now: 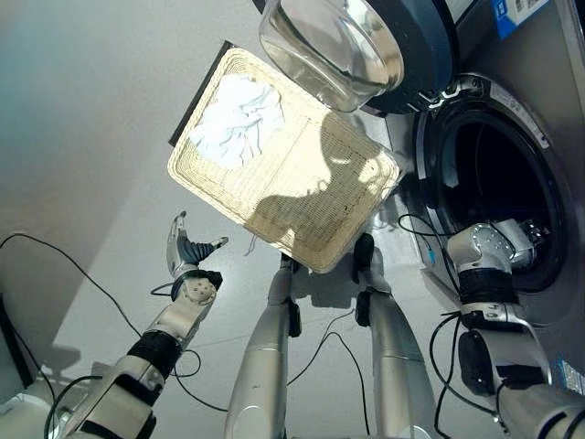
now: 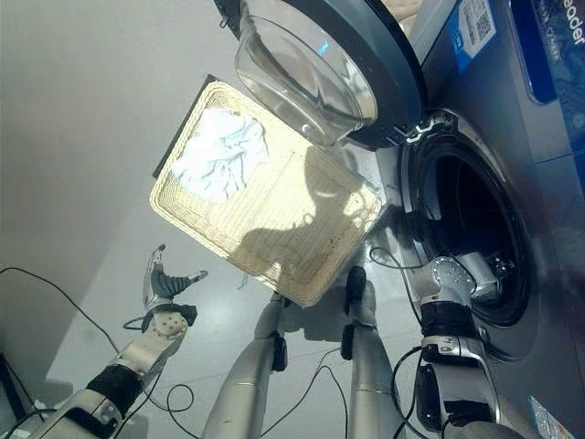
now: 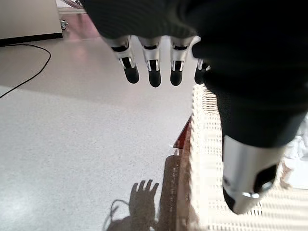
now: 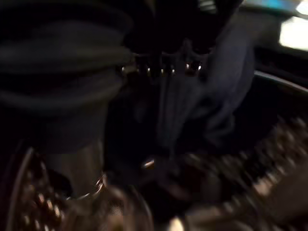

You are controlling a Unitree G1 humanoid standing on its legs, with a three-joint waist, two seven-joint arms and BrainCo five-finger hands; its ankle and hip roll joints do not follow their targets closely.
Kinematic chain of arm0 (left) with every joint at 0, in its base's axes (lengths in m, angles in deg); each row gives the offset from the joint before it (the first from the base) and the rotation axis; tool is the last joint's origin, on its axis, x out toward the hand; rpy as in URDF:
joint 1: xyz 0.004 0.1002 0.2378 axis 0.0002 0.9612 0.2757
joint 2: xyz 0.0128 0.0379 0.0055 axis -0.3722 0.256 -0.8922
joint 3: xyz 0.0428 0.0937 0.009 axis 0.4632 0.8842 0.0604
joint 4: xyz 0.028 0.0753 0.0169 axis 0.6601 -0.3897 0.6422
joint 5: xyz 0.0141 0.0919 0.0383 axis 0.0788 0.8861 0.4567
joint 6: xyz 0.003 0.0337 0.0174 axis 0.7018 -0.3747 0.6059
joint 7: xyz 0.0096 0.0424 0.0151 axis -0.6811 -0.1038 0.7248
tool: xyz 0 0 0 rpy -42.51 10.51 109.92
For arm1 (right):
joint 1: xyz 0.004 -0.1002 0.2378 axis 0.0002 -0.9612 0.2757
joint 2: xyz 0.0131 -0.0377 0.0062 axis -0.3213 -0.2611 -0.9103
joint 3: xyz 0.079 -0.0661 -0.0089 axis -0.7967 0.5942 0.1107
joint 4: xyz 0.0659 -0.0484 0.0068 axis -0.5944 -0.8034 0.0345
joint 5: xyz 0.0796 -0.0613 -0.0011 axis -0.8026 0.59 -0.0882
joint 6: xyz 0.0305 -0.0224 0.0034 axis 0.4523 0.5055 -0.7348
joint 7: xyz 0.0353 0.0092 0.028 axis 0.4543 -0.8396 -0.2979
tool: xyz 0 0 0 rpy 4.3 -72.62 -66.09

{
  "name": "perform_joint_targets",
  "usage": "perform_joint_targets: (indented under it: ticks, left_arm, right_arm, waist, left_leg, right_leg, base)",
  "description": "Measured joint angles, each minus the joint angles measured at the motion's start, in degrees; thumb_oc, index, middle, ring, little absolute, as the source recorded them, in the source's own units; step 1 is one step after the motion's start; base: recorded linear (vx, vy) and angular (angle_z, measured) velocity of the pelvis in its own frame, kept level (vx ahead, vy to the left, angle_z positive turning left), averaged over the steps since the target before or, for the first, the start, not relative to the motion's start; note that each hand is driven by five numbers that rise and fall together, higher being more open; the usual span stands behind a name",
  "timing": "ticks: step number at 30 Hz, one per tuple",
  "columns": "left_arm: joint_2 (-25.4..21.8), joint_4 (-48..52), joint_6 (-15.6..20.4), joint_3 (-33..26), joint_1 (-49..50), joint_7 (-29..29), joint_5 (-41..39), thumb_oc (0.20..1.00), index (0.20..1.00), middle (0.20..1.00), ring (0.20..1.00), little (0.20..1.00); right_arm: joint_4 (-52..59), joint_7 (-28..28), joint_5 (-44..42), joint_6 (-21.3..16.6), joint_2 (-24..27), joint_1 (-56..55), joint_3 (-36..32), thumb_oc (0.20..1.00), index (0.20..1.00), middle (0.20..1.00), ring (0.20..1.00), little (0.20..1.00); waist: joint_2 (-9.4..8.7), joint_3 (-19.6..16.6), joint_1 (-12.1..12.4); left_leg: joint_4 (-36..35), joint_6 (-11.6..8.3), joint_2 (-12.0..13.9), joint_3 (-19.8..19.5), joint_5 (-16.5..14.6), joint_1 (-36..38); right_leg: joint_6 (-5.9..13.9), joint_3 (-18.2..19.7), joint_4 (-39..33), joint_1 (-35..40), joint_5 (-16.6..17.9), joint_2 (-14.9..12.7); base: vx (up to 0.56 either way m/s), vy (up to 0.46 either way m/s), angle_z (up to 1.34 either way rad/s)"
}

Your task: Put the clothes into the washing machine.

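A pale straw-coloured woven basket [image 1: 302, 183] with a fine ribbed weave sits at centre frame. White crumpled cloth [image 1: 238, 119] lies in its upper left corner. The washing machine [image 1: 530, 101] at right is grey, its drum opening black. Its door [image 1: 384, 41] at top has a dark blue-grey rim around clear glass. The floor [image 1: 82, 119] is light grey.

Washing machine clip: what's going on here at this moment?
The robot is loading laundry. Its right hand reaches inside the drum of the washing machine, whose door stands open, with dark blue cloth at its fingers. White clothes lie in the wicker basket on the floor. The left hand hangs open beside the basket.
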Motion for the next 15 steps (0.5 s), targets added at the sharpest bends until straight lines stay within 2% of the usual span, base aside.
perform_joint_targets:
  ticks: [2,3,4,6,7,8,9,12,13,15]
  left_arm:
    - [0.0,0.01,0.18,0.0,-0.07,0.13,0.0,1.0,1.0,1.0,1.0,1.0]
    - [0.07,-0.08,0.85,0.01,-0.06,0.81,0.11,1.0,1.0,1.0,1.0,1.0]
    - [0.07,-0.08,0.85,0.01,-0.06,0.81,0.11,1.0,1.0,1.0,1.0,1.0]
    - [0.41,0.18,0.96,-0.05,-0.5,1.92,2.1,1.0,1.0,1.0,1.0,1.0]
    - [0.36,0.33,1.02,0.18,-0.52,2.97,2.86,1.0,1.0,1.0,1.0,1.0]
    - [0.32,0.92,1.5,0.47,-1.29,4.7,4.82,1.0,1.0,1.0,1.0,1.0]
    - [-0.31,1.53,2.38,0.12,-1.69,6.39,6.51,1.0,1.0,1.0,1.0,1.0]
    - [-1.57,2.23,4.09,-0.12,-3.12,6.6,6.73,1.0,1.0,1.0,1.0,1.0]
    - [-1.75,2.25,4.59,-0.21,-3.34,6.37,6.73,1.0,1.0,1.0,1.0,1.0]
    - [-0.86,2.43,5.96,-0.28,-4.81,4.77,6.74,1.0,1.0,1.0,1.0,1.0]
  right_arm:
    - [-0.11,-1.26,0.0,1.1,-0.01,-0.28,0.0,1.0,1.0,1.0,1.0,1.0]
    - [-0.69,-4.18,0.0,4.77,-0.07,-0.84,0.73,1.0,1.0,1.0,1.0,1.0]
    - [-0.69,-4.18,0.0,4.77,-0.07,-0.84,0.73,1.0,1.0,1.0,1.0,1.0]
    - [-3.96,-6.86,0.0,9.49,0.13,-1.42,3.05,1.0,1.0,1.0,1.0,1.0]
    - [-10.25,-8.12,1.97,13.03,1.93,-1.03,6.34,1.0,1.0,1.0,1.0,1.0]
    - [-15.08,-7.87,5.78,19.47,4.47,-1.56,9.85,1.0,1.0,1.0,1.0,1.0]
    - [-14.72,-6.69,14.17,24.21,4.56,-3.53,10.71,1.0,1.0,1.0,1.0,1.0]
    - [-15.53,-5.48,27.29,30.99,5.59,-4.93,14.65,1.0,1.0,1.0,1.0,1.0]
    - [-16.29,-6.07,28.32,32.41,5.65,-5.06,15.86,1.0,1.0,1.0,1.0,1.0]
    - [-19.27,-7.98,31.56,38.37,5.69,-6.38,18.67,1.0,1.0,1.0,1.0,1.0]
  waist:
    - [0.0,0.0,-0.14]
    - [0.0,0.0,-0.72]
    - [0.0,0.0,-0.72]
    - [-0.01,-0.01,-0.97]
    - [-0.03,-0.02,-0.95]
    - [-0.03,-0.02,-0.88]
    - [-0.03,-0.03,-1.1]
    - [-0.06,-0.04,-2.03]
    - [-0.11,-0.06,-2.44]
    - [-0.13,-0.08,-2.59]
  left_leg:
    - [0.04,0.01,0.01,0.0,0.01,0.0]
    - [0.3,0.02,0.07,-0.03,0.02,0.0]
    - [0.3,0.02,0.07,-0.03,0.02,0.0]
    - [0.83,0.05,0.35,-0.16,0.0,0.4]
    - [0.86,0.05,0.46,-0.39,-0.01,0.64]
    - [1.07,0.08,0.58,-0.61,-0.13,0.82]
    - [1.46,0.91,0.71,-0.69,-0.66,0.61]
    - [2.14,0.92,0.64,-0.48,-1.06,-0.31]
    - [2.39,0.96,0.64,-0.56,-1.06,-0.73]
    - [2.74,1.29,0.65,-0.27,-1.29,-1.48]
  right_leg:
    - [-0.02,-0.02,0.02,0.02,0.01,0.01]
    - [-0.08,-0.11,0.12,0.14,0.06,0.03]
    - [-0.08,-0.11,0.12,0.14,0.06,0.03]
    - [0.03,-0.13,0.11,0.75,0.09,0.27]
    - [0.04,-0.43,0.08,1.24,0.09,0.42]
    - [0.08,-0.52,-0.08,1.55,0.02,0.38]
    - [0.11,-0.53,0.01,1.38,-0.07,0.43]
    - [0.28,-0.34,0.31,0.58,0.12,0.31]
    - [0.35,-0.37,0.31,0.3,0.2,0.32]
    - [0.35,-0.12,-0.12,-0.31,0.61,0.36]
  base:
    - [0.0,0.0,0.0]
    - [0.0,0.0,0.0]
    - [0.03,-0.016,-0.01]
    - [0.03,-0.021,-0.02]
    - [0.01,-0.003,0.07]
    - [0.0,0.008,0.06]
    - [0.0,0.0,0.0]
    - [0.0,0.068,-0.03]
    - [-0.01,0.104,0.0]
    - [0.01,0.104,-0.06]
